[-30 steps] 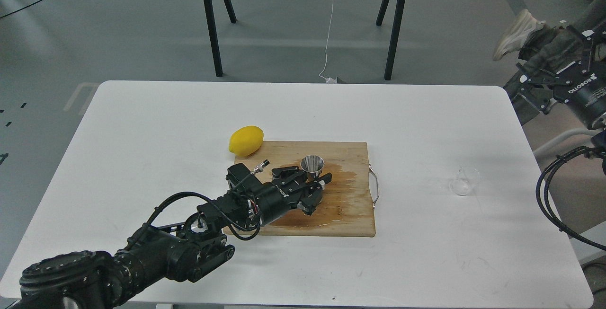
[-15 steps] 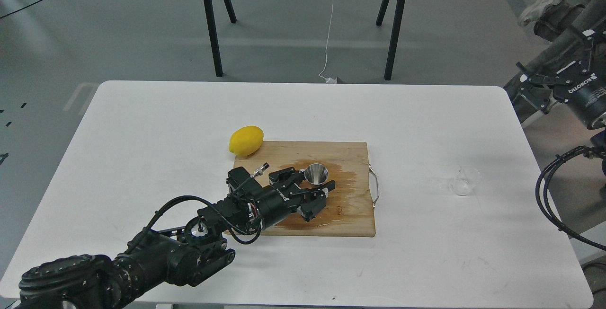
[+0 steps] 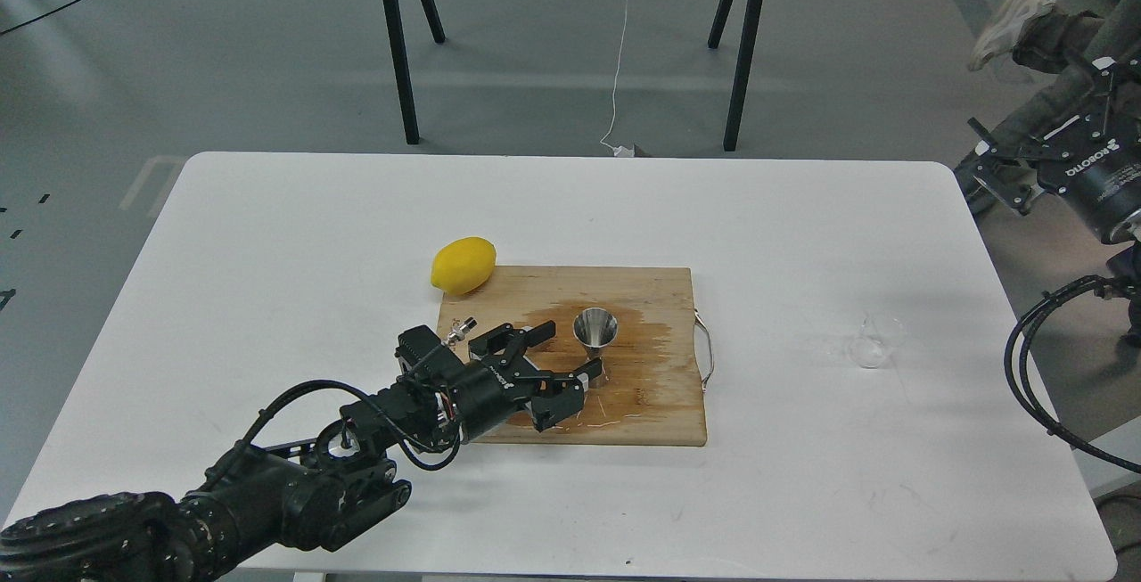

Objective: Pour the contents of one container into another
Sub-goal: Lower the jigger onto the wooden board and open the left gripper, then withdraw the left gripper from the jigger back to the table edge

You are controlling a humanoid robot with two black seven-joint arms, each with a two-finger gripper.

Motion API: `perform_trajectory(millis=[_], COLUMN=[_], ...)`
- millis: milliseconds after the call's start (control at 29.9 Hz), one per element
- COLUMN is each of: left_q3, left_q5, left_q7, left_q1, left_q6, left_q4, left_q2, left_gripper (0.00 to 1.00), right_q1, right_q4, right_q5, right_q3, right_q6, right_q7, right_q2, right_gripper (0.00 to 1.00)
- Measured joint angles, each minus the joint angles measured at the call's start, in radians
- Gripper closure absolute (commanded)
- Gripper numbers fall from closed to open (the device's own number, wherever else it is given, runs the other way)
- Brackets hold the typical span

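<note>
The steel jigger [image 3: 595,336] stands upright on the wet middle of the wooden cutting board [image 3: 651,297]. My left gripper [image 3: 570,355] is open just left of the jigger, its fingers spread and clear of it, with nothing between them. The clear glass vessel [image 3: 874,340] rests on the white table at the right, well away from both grippers. My right gripper [image 3: 989,159] hangs beyond the table's right edge at the upper right; its fingers look spread with nothing between them.
A yellow lemon [image 3: 463,264] lies at the board's far left corner. A metal handle [image 3: 706,348] sticks out of the board's right side. A dark wet stain covers the board around the jigger. Black cables [image 3: 1038,377] loop at the right edge.
My left gripper let go of the jigger and drew back to the left and toward me; the jigger now stands alone on the board. The right arm shifted slightly to the left.
</note>
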Motion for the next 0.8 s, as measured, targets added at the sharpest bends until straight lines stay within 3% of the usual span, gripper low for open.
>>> perform_trajectory(millis=[368,668,735,802], left_q3=[-0.012,-0.043,-0.064,-0.099], left_q5=[-0.005,-0.354,-0.488,-0.621], left_q7=[0.0,0.0,0.0,0.0], left_q1=[0.021,-0.051,-0.081,-0.103], left_q6=[0.0,0.0,-0.079,-0.241], left_q4=[-0.067,-0.318,-0.332,-0.333], left_q2=[0.068,0.423,0.486,0.529], left_gripper=[0.08,0.07,0.06,0.06], right_q1=[-0.001,0.017,0.03,0.049], right_q4=[0.001,-0.005,-0.007,-0.009], right_q5=[0.0,0.0,0.0,-0.001], right_q3=[0.0,0.001,-0.008,-0.019], right_q6=[0.0,0.0,0.0,0.0], right_q7=[0.0,0.003,0.003,0.003], right_q2=[0.002,0.011,0.015,0.026], right_gripper=[0.01,0.01,0.01,0.01])
